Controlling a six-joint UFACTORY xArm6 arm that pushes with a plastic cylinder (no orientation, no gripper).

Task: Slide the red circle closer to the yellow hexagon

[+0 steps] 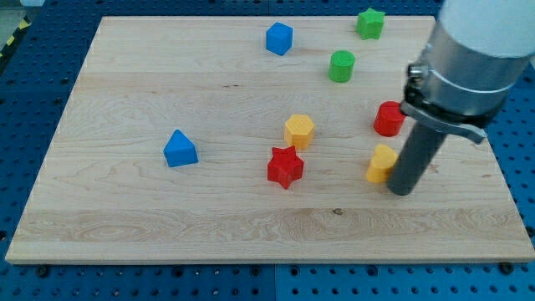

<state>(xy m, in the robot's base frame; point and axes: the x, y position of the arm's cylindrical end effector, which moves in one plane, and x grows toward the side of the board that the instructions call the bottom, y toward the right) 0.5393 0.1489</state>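
- Down at the view's right side of the wooden board [167, 75], my tip [402, 191] sat on the surface; being a plain rod, it held nothing and had nothing to open or close.
- Just to the view's left of my tip, touching or nearly touching the rod, lay a yellow block [381, 163] whose shape I could not make out, as the rod hid part of it.
- Up and slightly left of my tip stood the red circle [388, 119], close beside the rod's upper section; I could not tell whether they touched.
- Well to the left of my tip, at about the red circle's level, sat the yellow hexagon [299, 131], with bare board between the two.
- Just below the hexagon, left of my tip, lay the red star [285, 167].
- Farther up from my tip were the green circle [341, 66] and, near the board's top edge, the green star [370, 22]; the blue cube [279, 38] lay up and far left.
- Far left of my tip was the blue triangular block [180, 150], alone in open board.
- I could read no writing or labels anywhere.
- Right of my tip the board's edge was near; below it a broad strip ran to the bottom edge.
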